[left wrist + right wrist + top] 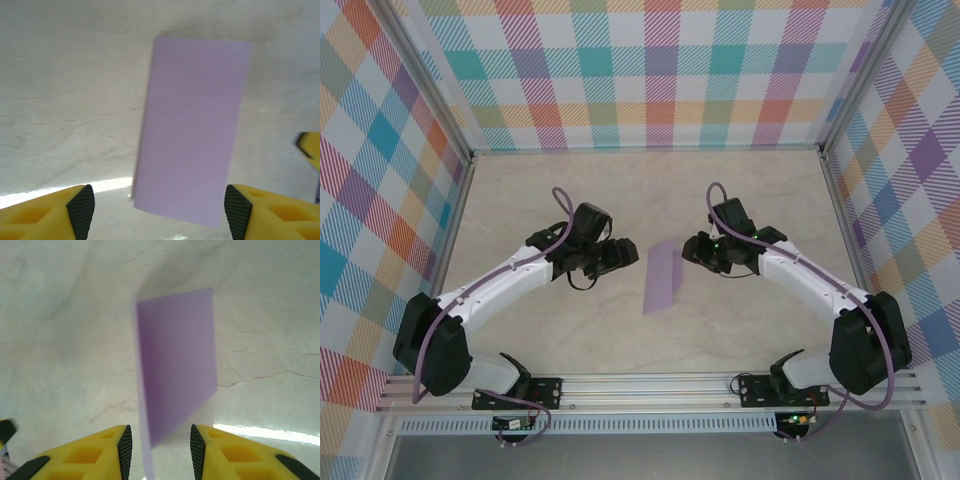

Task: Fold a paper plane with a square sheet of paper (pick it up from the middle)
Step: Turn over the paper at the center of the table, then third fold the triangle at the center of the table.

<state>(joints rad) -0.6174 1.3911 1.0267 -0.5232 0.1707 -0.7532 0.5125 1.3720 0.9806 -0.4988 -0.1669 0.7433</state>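
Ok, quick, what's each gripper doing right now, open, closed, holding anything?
Left gripper: open, fingers wide apart, holding nothing.
Right gripper: open, fingers apart near the lavender paper, not clamping it.

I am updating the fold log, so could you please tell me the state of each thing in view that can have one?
Paper: creased down the middle and half open, lying on the table, not gripped.
Left jaws: wide open, empty.
Right jaws: partly open, not clamping anything; the paper's near edge is beyond them.
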